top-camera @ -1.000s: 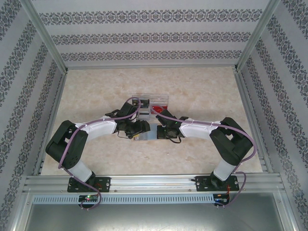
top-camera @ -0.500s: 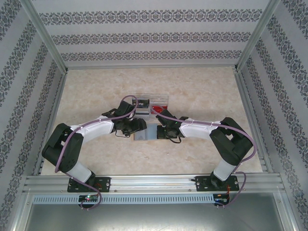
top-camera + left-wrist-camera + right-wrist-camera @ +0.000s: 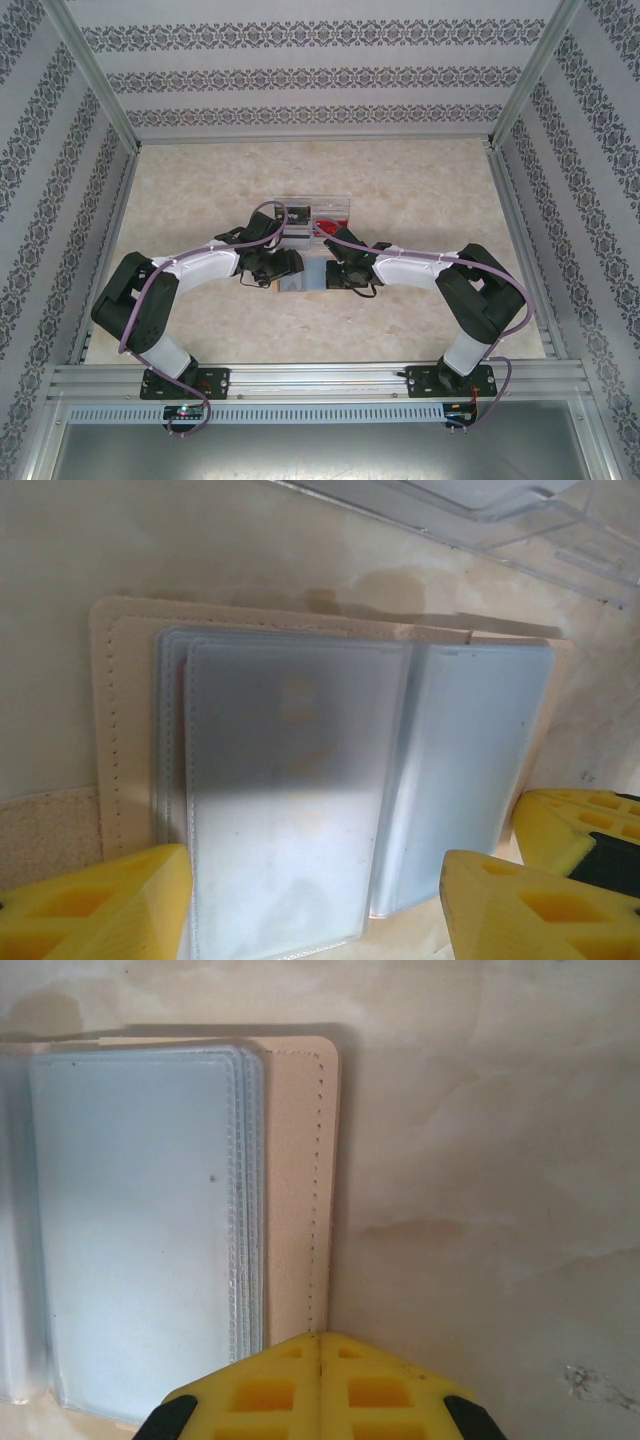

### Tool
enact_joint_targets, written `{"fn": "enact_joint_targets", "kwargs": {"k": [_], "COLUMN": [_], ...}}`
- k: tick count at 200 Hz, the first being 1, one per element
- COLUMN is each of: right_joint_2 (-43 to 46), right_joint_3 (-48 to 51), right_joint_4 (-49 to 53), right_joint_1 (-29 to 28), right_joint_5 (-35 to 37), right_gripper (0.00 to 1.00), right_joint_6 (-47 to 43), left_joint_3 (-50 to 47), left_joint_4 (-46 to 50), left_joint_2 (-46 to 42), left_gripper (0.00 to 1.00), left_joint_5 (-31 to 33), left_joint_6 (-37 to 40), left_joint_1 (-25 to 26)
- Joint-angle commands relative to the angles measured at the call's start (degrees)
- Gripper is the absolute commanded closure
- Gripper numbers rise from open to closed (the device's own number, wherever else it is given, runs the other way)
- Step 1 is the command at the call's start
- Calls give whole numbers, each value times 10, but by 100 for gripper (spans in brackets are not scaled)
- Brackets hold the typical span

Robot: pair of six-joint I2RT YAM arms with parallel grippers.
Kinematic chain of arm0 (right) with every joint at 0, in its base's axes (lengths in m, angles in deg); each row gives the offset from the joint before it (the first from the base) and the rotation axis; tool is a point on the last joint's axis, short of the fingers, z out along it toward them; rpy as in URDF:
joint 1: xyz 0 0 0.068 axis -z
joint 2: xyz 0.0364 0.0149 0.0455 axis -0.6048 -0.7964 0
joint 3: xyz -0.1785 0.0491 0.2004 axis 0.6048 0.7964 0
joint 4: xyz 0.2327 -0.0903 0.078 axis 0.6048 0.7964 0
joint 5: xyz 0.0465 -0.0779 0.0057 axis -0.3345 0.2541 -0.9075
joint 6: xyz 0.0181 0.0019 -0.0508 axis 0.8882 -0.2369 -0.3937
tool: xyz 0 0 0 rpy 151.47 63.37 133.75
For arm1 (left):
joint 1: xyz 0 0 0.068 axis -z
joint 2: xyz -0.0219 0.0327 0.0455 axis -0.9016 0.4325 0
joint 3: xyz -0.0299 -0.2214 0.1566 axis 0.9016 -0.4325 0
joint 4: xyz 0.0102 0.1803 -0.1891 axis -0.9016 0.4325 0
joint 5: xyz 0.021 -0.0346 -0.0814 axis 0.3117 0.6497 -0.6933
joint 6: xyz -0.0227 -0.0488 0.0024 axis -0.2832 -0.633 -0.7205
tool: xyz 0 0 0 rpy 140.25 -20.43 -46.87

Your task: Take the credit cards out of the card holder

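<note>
Between the left gripper's yellow fingers, spread well apart and clamped on nothing: the card holder, open and flat on the table. Hovers low over the near edge of the left-hand stack of frosted sleeves; contact impossible to tell. Through the top sleeve, a faint pale patch, too blurred to name as a card. Under the sleeves, a tan stitched cover, visible as a border along the left and far sides. Right of the fold, a second stack of sleeves, equally flat. Beyond the holder's far edge, the rim of a clear box.

At the holder's right side, the right gripper: fingers pressed tight together. Sits with its tip at the right edge of the tan cover, just beside the right-hand sleeve stack; touching or not, cannot tell. Right of the cover, bare mottled table.

From above, near the middle of the table: left gripper and right gripper facing each other, both low, with the card holder lying between them. Just behind the holder, the clear box, upright, with red and dark pieces inside, too small to identify. Farther out, both arms bent inward from their bases at the near edge, and patterned walls on three sides.
</note>
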State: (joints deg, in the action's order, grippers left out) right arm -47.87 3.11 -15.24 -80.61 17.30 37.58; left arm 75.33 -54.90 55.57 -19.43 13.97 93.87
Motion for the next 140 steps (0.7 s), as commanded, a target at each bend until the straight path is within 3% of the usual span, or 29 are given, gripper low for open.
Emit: {"fn": "enact_joint_targets", "kwargs": {"k": [1, 87, 140], "right_joint_2": [-27, -28, -28], "right_joint_3": [2, 2, 0], "right_joint_4": [7, 6, 8], "right_joint_1": [-7, -9, -9], "right_joint_5": [-12, -13, -13], "right_gripper": [100, 100, 100], "right_joint_6": [6, 5, 6], "left_joint_3": [-2, -2, -6], "left_joint_4": [24, -5, -39], "left_joint_2": [8, 30, 18], "left_gripper": [33, 33, 28], "left_joint_5": [13, -29, -55], "left_joint_6": [10, 11, 8], "left_joint_1": [-5, -3, 1]}}
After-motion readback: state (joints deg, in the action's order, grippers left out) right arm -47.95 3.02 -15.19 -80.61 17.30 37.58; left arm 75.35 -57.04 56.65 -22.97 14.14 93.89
